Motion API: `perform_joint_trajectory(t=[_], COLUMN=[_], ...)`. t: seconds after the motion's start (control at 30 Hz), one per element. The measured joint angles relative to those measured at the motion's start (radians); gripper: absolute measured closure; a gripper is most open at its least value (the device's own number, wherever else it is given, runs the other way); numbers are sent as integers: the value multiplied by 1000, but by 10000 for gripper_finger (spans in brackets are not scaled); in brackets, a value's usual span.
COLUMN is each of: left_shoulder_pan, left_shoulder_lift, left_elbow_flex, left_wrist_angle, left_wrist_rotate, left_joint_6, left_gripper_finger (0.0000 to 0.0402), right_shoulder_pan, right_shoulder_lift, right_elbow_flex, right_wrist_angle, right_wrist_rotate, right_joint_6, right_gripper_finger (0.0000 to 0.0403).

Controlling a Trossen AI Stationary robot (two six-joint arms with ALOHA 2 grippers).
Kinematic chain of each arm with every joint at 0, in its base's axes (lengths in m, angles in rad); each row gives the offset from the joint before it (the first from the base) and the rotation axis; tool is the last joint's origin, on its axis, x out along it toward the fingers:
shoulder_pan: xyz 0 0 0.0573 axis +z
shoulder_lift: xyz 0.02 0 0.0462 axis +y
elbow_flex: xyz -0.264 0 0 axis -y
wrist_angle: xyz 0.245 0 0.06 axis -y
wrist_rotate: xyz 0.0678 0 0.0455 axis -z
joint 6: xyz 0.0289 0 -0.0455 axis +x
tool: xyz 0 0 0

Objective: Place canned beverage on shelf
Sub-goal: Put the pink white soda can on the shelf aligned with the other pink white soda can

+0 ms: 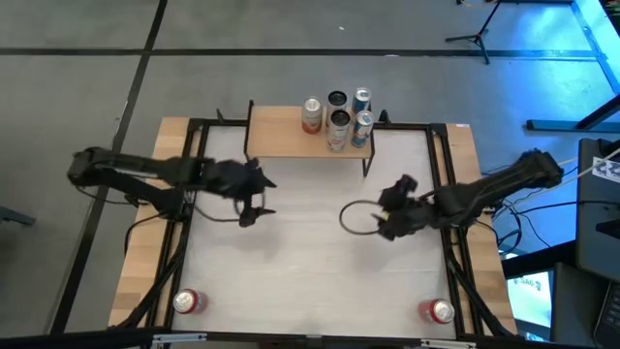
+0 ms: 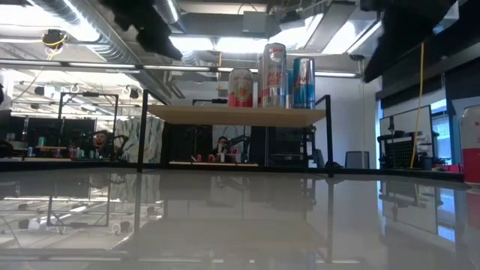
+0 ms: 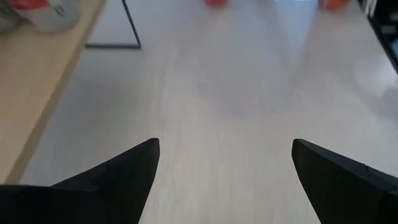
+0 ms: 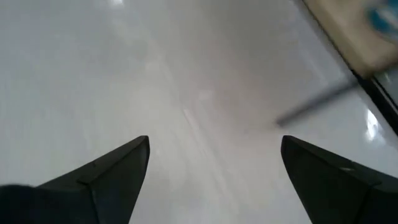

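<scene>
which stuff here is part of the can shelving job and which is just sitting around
Job: shelf with five cans on it; three red cans still on the table, near-left, near-right and under the right arm; left gripper and right gripper, both open and empty.

Around: black cable loop; tripod.

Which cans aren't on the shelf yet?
Three red cans: one at the table's near left corner, one at the near right corner, one under the right arm. The other five stand grouped on the shelf. Both the left gripper and right gripper are open, empty.
</scene>
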Motion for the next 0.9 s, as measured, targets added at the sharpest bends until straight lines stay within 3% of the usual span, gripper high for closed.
perform_joint_trajectory(t=[0.17, 0.33, 0.43, 0.5, 0.67, 0.9], left_shoulder_pan=[-86, -103, -103, -103, -102, -105], left_shoulder_lift=[-80, -65, -62, -63, -63, -63], left_elbow_flex=[-253, -407, -446, -450, -451, -451], left_wrist_angle=[380, 709, 723, 736, 750, 748], left_wrist_rotate=[-196, -229, -229, -229, -221, -212], left_joint_6=[-11, 55, 56, 56, 51, 50], left_gripper_finger=[46, 47, 47, 47, 47, 47], right_shoulder_pan=[-28, -100, -156, -194, -262, -281], right_shoulder_lift=[-47, -48, -43, -45, -50, -66], right_elbow_flex=[107, 126, 126, 124, 95, 2], right_wrist_angle=[-329, -557, -678, -655, -652, -671], right_wrist_rotate=[-42, -150, -184, -198, -347, -509], right_joint_6=[219, 338, 369, 347, 312, 284], right_gripper_finger=[40, 40, 40, 40, 40, 40])
